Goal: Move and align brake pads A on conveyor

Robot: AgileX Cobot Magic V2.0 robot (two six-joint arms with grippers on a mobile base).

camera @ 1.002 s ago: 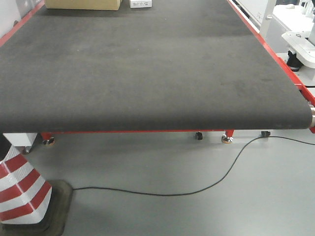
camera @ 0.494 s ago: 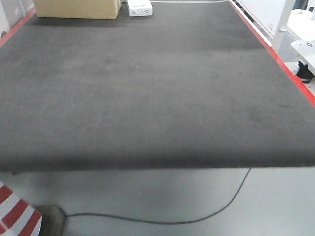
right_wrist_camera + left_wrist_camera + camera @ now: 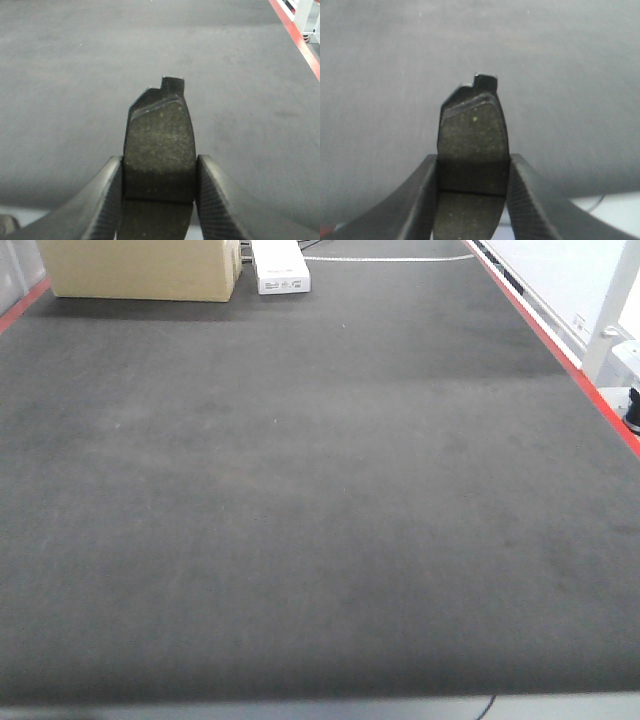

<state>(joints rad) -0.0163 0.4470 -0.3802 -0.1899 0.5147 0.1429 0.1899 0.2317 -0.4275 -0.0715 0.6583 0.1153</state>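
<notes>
Holding one brake pad (image 3: 472, 142) by its side edges, your left pincer (image 3: 473, 167) is clenched across the pad's width, about at the centre groove. The tabbed end sticks out over the conveyor (image 3: 300, 490). Your right pincer (image 3: 159, 167) grips a second brake pad (image 3: 160, 140) the same way, speckled friction face up and small tab at the far tip. Both pads seem to hang above the dark belt without touching it, though the left wrist view is blurred, so treat that height as uncertain. The front view shows no other pads on the belt — only a cardboard box (image 3: 140, 268) and a white device (image 3: 280, 268) at its far end.

Expect these pads to feel stiff and dense for their size — pressed friction material on a hard backing plate. They should not flex, and their edges ought to hold well against the ribbed fingers (image 3: 215, 200), so the side-edge grasp suits them. Chipping a friction edge is the likely risk; lay each one flat rather than letting it drop.
</notes>
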